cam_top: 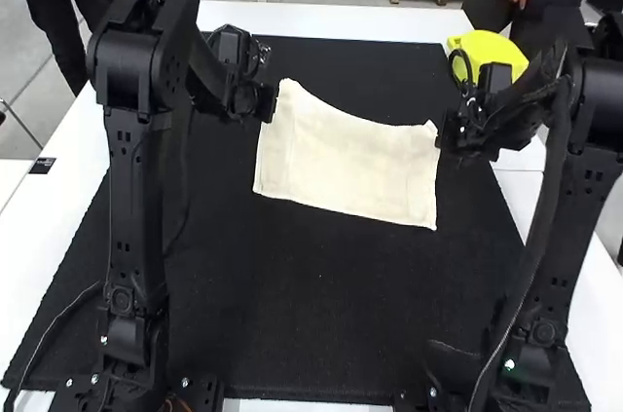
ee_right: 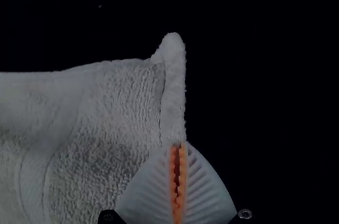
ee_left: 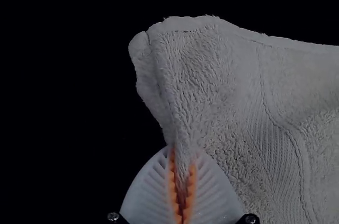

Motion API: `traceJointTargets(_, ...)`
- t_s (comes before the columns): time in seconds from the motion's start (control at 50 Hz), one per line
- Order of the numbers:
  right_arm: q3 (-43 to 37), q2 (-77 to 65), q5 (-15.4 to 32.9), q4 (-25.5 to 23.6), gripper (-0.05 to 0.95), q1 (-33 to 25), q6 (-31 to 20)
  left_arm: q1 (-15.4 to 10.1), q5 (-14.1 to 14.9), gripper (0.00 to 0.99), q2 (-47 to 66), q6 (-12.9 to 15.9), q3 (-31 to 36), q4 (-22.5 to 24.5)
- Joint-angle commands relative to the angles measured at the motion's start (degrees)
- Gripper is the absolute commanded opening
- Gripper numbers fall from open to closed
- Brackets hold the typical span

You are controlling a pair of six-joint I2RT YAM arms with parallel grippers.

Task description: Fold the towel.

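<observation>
The towel lies spread on the black mat, slightly slanted, its far edge dipping between the two arms and its near edge almost straight. The left gripper is clenched on the towel's left side just in from the far corner, a ridge of cloth pinched between its pads. The right gripper has its jaws closed too, nipping the side hem beside the far right corner, a shallower bite by the look of it. Holding both far corners probably serves to keep that edge under control, so it can be carried over to the near edge and laid down as a fold. The sag suggests some slack; drawing the grippers gently apart should help, though too hard a pull could slip the right-hand hem free.
</observation>
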Motion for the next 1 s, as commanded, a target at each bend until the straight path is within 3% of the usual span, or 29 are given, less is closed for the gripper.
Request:
traceJointTargets(0.0,-1.12,-4.42,-2.26,-2.14,-0.03,-1.17,0.15,1.0,-0.61,0.023,-2.93,-0.17,-1.12,-0.98)
traceJointTargets(0.22,-3.06,-9.43,-3.84,-5.48,-0.03,-1.17,0.41,1.0,-0.35,0.023,-6.62,0.45,-3.14,-5.29)
traceJointTargets(0.98,-13.6,-24.99,-9.46,-16.11,-0.03,-3.28,-1.52,0.21,-1.49,0.023,-19.98,0.62,-16.68,-8.1)
